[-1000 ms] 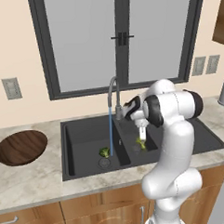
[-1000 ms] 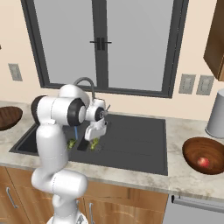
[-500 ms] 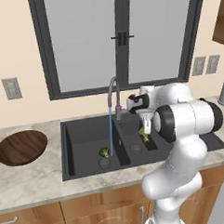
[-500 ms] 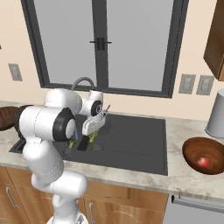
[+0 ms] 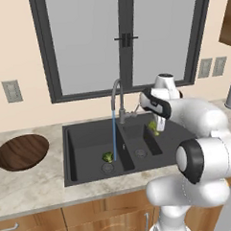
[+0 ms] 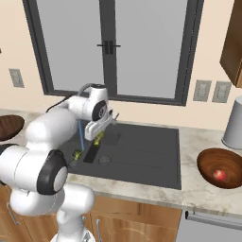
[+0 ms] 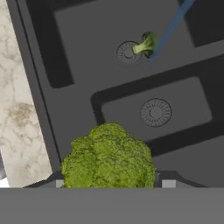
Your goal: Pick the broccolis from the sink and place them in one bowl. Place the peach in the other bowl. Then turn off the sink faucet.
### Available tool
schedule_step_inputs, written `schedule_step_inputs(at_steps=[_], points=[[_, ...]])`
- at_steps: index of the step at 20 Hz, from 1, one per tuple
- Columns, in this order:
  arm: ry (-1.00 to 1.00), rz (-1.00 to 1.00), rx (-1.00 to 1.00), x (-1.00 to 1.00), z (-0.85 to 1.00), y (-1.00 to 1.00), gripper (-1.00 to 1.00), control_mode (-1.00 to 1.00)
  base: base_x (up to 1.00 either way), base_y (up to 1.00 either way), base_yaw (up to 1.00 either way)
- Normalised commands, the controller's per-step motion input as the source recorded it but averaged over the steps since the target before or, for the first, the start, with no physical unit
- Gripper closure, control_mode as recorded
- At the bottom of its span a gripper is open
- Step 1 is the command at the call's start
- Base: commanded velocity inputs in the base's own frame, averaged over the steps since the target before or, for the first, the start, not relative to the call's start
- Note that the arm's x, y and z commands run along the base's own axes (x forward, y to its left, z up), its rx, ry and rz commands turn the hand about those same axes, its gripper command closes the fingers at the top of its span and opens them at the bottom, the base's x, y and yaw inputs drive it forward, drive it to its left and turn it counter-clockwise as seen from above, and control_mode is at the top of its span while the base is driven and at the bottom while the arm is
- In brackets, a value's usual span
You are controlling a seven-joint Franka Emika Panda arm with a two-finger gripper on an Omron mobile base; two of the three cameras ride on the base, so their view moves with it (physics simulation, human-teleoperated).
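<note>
Claw (image 5: 155,127) hangs above the black sink (image 5: 85,133), clenched on a broccoli floret (image 5: 153,127). In the hand view the held floret (image 7: 109,156) sits large between the finger tips, its base cut off by the lower edge; the fingers themselves are mostly hidden behind it.

Left base view: second broccoli floret (image 5: 108,157) lies in the left basin by the round drain, just beside the blue water stream (image 5: 113,134) falling from the gooseneck faucet (image 5: 117,95). An empty dark wooden bowl (image 5: 21,152) rests on the marble tabletop (image 5: 29,179), well left of the sink. The arm covers the right end of the sink here.

Right base view: the claw (image 6: 98,137) and its floret show small against the sink, below the arm's white wrist. The floret left in the basin (image 6: 76,154) is a small green patch at the arm's edge, hard to make out. This view gives the right side of the tabletop: a second wooden bowl (image 6: 222,168) with the red-orange peach (image 6: 218,175) inside it, and a grey cylindrical container (image 6: 234,123) behind, cut off by the frame. The left bowl (image 6: 8,126) is only an edge here.

Hand view: looks down on both drains; far floret (image 7: 145,44) touches the rim of one drain (image 7: 127,52), stream ending beside it. Second drain (image 7: 155,112) bare.
</note>
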Motion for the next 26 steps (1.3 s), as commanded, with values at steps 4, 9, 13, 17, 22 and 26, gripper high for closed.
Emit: schedule_step_inputs(at_steps=[4,9,13,17,22,26], points=[[-0.17,0.00,0.00,-0.54,0.82,-0.01,1.00,-1.00,0.00,0.00,0.00],[-0.17,0.02,0.00,-0.65,0.69,0.00,1.00,-1.00,0.00,0.00,0.00],[-0.16,0.07,0.00,-0.71,0.47,0.01,1.00,-1.00,0.00,0.00,0.00],[-0.05,0.15,-0.03,-0.75,0.27,0.23,1.00,-1.00,0.00,0.00,0.00],[0.00,0.19,-0.07,-0.82,0.15,0.54,1.00,-1.00,0.00,0.00,0.00],[0.00,0.18,-0.06,-0.66,0.15,0.71,1.00,-1.00,0.00,0.00,0.00]])
